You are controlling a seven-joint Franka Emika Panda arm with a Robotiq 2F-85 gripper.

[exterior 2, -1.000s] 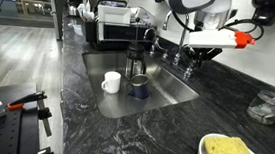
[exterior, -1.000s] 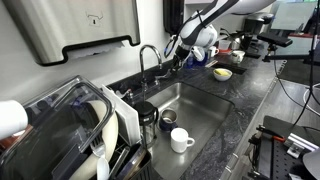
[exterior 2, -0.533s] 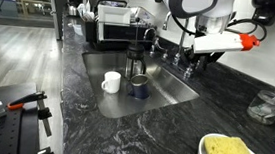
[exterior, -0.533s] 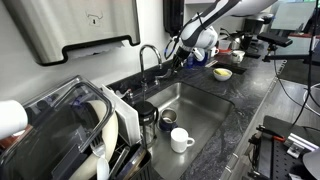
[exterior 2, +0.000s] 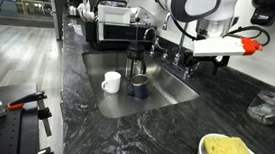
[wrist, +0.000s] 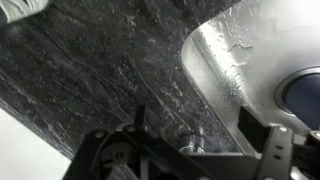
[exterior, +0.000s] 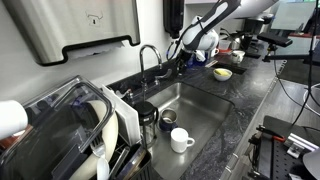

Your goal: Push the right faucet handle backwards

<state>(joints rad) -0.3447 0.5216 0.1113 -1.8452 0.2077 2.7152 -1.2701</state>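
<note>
The arm has shifted slightly away from the spout [exterior 2: 151, 36], leaving the gripper [exterior 2: 192, 58], now wide open, just above the right faucet handle [exterior 2: 187, 66] behind the sink [exterior 2: 168, 92], wall beyond.

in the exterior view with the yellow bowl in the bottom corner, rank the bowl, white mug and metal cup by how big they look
1. bowl: looks largest, but it is nearest the camera, so that is unsure.
2. white mug and metal cup: look alike, side by side in the sink; not ranked.
</note>
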